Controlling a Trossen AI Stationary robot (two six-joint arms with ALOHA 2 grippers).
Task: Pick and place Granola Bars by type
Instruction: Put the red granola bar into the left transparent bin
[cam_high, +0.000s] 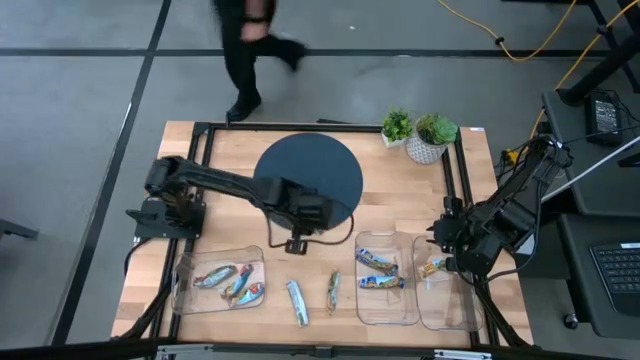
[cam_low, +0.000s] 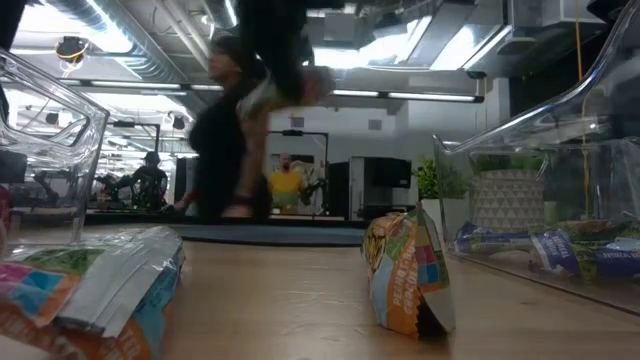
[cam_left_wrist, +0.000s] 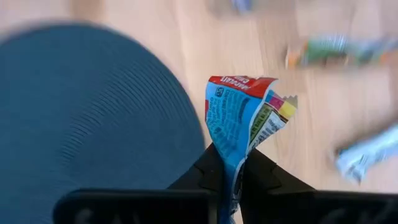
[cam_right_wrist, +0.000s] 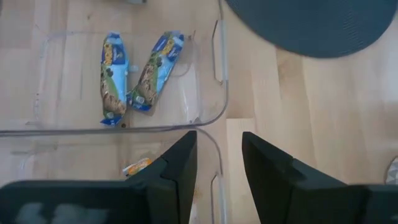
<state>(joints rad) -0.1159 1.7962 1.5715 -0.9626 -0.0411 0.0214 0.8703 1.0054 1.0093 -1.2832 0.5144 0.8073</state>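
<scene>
- Wooden table (cam_high: 400, 190) framed by black rails, grey floor around it; a person (cam_high: 250, 45) walks past at 12 o'clock beyond the table edge.
- Dark round mat (cam_high: 310, 170) at table centre toward 12; two potted plants (cam_high: 418, 132) at about 1 o'clock.
- Left arm reaches from its base at 9 o'clock across to the centre, wrist bent down at the mat's 6 o'clock edge.
- Left gripper (cam_left_wrist: 229, 169) is clenched on a blue-and-red granola bar (cam_left_wrist: 242, 115); the wrapper sticks out from between the fingers, crumpled, above the mat edge and bare wood.
- Right arm folded at 3 o'clock, right gripper (cam_high: 447, 262) over the two clear trays (cam_high: 390, 305) at 5 o'clock. Fingers (cam_right_wrist: 183, 165) parted, nothing between them.
- Left of those two trays holds two blue bars (cam_high: 378, 272); the right one holds an orange-toned bar (cam_high: 434, 267).
- Clear tray at 7 o'clock (cam_high: 185, 295) holds a cluster of blue-and-red bars (cam_high: 230, 282).
- Two loose bars on bare wood at 6 o'clock: a silver one (cam_high: 297, 301) and a green one (cam_high: 333, 291), side by side, apart.
</scene>
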